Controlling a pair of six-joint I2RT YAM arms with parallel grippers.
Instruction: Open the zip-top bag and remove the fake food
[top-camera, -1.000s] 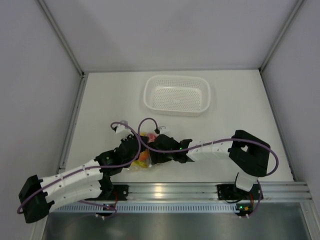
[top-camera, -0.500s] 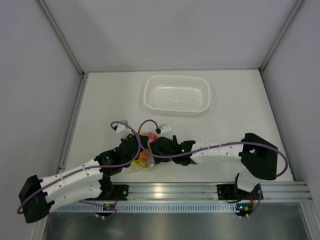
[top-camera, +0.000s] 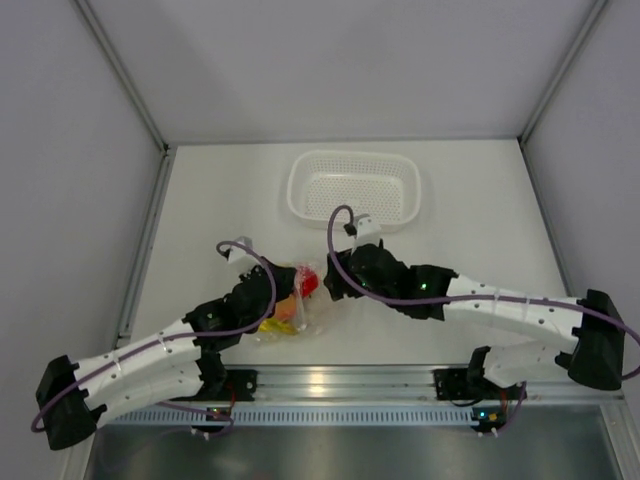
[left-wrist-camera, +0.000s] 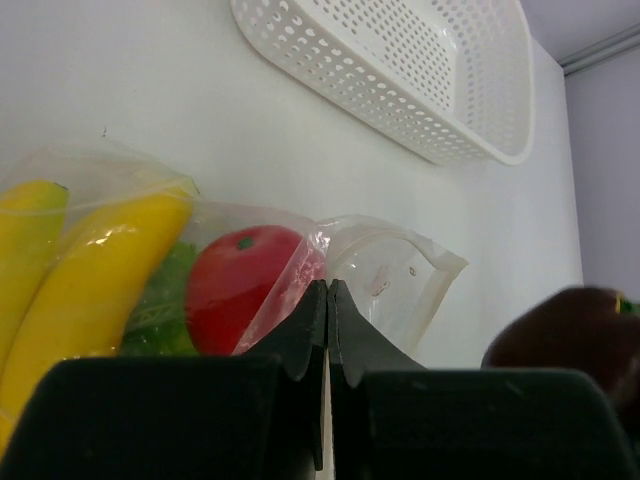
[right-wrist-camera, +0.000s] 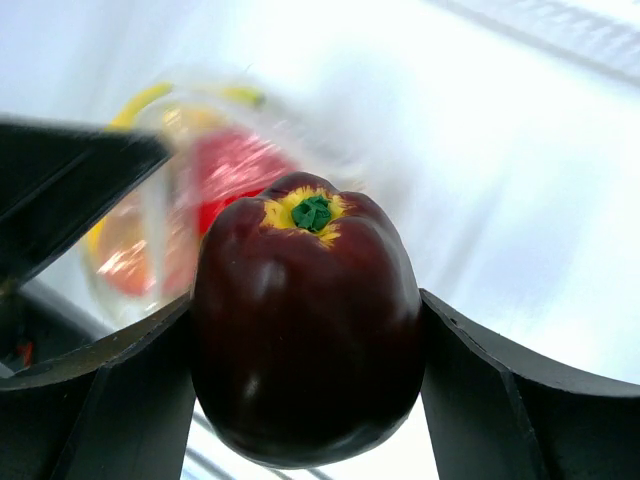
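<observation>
Your right gripper (right-wrist-camera: 305, 300) is clamped on one dark maroon fruit (right-wrist-camera: 300, 350), outside the bag. Your left gripper (left-wrist-camera: 327, 290) pinches the zip-top bag (left-wrist-camera: 395, 275), jaws together. The bag lies on the table (top-camera: 200, 200), 7 o'clock of the one basket (top-camera: 296, 195). Step: unloading. Next you set the fruit down and reach back in. Inside: one banana bunch (left-wrist-camera: 100, 270), one tomato (left-wrist-camera: 235, 285), one green piece (left-wrist-camera: 165, 300), one orange fruit (top-camera: 287, 310).

You've got two things down on the white table (top-camera: 200, 220). Far side: the white perforated basket (top-camera: 352, 221), sitting flat, open side up. Near side, well apart from it: the zip-top bag (top-camera: 318, 312), crumpled on the surface just short of the metal rail (top-camera: 380, 380).
</observation>
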